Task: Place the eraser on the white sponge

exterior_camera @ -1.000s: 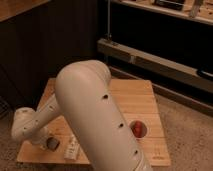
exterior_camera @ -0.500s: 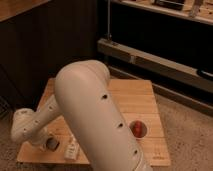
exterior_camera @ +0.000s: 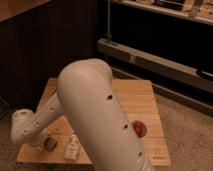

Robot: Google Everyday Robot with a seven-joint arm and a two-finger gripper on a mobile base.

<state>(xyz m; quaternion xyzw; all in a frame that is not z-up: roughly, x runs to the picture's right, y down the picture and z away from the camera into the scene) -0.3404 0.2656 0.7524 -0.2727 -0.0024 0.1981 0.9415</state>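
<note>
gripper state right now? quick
gripper: down at the front left corner of the wooden table, beside the white bottle; open, closed or holding cannot be told

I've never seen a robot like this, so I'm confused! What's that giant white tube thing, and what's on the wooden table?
The big white tube is the robot's arm. The one camera looks down past it, so it seems huge. The arm bends out to the left. Its jaws are at the far end, low over the left front corner of the wooden table. I can't tell whether they hold anything. On the table are a white labelled bottle and, on the right, a small cup with something red inside. The robot should put an eraser on a white sponge, but I can't make out either one here.
</note>
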